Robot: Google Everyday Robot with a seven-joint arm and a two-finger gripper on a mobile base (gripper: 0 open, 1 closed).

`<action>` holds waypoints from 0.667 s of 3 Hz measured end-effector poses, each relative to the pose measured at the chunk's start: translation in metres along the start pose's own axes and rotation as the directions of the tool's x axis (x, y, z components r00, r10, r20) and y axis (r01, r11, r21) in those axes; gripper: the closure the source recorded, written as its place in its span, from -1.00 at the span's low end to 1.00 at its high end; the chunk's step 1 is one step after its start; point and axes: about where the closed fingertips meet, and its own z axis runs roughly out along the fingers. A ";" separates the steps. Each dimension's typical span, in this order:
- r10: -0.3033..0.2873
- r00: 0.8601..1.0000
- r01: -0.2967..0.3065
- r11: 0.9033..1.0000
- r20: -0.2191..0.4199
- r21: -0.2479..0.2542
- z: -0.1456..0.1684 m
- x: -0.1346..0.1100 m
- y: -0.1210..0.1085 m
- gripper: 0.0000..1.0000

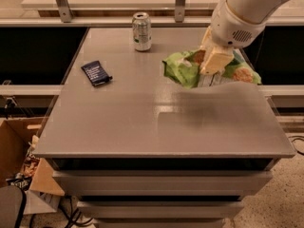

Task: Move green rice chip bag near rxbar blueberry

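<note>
The green rice chip bag [185, 68], crumpled light-green foil with tan chip pictures, hangs above the right part of the grey table [142, 122], with its shadow on the tabletop below. My gripper [213, 63] comes down from the upper right and is shut on the bag's middle, holding it lifted. The rxbar blueberry [96, 73], a small flat dark navy wrapper with white text, lies on the table's left side, well apart from the bag.
A silver-green drink can [142, 31] stands upright at the table's back centre. A metal rail frame [61, 4] runs behind the table. A cardboard box [19, 151] with clutter sits on the floor at the lower left.
</note>
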 end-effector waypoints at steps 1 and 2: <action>-0.019 0.999 0.020 1.000 0.028 -0.008 0.011 -0.026 -0.015 1.00; -0.058 0.996 0.060 0.998 0.062 -0.031 0.028 -0.060 -0.022 1.00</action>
